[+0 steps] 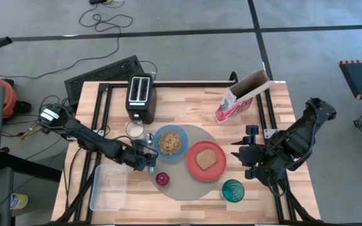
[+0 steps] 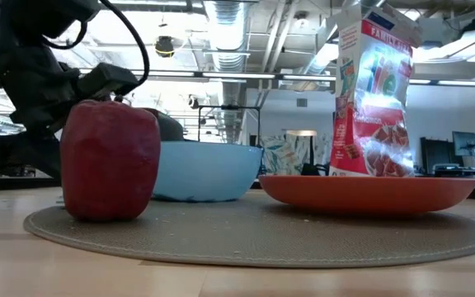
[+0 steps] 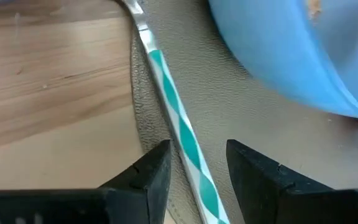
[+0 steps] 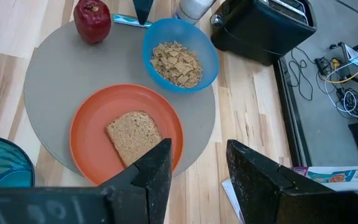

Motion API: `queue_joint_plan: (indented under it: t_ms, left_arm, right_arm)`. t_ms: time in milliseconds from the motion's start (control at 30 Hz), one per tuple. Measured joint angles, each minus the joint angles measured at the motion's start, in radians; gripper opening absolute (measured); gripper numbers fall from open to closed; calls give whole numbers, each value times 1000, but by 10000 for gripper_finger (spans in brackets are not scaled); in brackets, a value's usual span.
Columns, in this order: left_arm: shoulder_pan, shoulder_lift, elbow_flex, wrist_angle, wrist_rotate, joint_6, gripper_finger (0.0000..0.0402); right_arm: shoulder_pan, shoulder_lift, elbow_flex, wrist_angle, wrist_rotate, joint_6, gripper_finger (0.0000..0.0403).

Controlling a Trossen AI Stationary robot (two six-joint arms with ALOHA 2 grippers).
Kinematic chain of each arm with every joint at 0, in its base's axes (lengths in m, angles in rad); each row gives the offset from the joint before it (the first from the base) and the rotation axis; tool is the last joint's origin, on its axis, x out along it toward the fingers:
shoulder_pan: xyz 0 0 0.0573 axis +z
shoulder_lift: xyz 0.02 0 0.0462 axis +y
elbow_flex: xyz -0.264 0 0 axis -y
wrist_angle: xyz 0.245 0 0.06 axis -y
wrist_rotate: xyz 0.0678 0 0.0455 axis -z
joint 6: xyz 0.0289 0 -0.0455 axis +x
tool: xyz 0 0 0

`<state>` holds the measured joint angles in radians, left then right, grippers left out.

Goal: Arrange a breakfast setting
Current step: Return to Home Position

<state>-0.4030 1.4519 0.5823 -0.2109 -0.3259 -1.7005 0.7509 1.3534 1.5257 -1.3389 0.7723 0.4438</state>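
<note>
A cereal box (image 2: 373, 91) reading "FAMILY" stands behind the mat (image 1: 187, 185), where the left pincer (image 3: 197, 155) gapes open astride the striped spoon (image 3: 179, 124) beside the blue bowl (image 1: 170, 142), while the right pincer (image 1: 247, 150) hangs open over the table (image 1: 193, 103) past the orange plate (image 1: 219, 169).

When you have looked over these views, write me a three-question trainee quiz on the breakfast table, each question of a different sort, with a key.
1. True or false: the toast slice lies on the red-orange plate.
2. What is in the light-blue bowl? A) cereal; B) milk; C) nothing.
3. Fill in: the small spoon lies on the mat's edge between the open fingers of the ___ claw.

Key: 1 true. 2 A. 3 left claw.
</note>
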Motion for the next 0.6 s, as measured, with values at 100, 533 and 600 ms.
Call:
queue_joint_plan:
  t_ms: [100,533,600]
  left_arm:
    - [-2,-28,0,-27,8,4,142]
    - [-32,-219,0,-34,33,190,142]
    - [-46,-260,1,-17,22,251,142]
  right_arm:
    - [0,0,0,0,0,0,179]
    - [0,0,0,-1,-7,2,179]
    - [0,4,0,-1,-13,28,179]
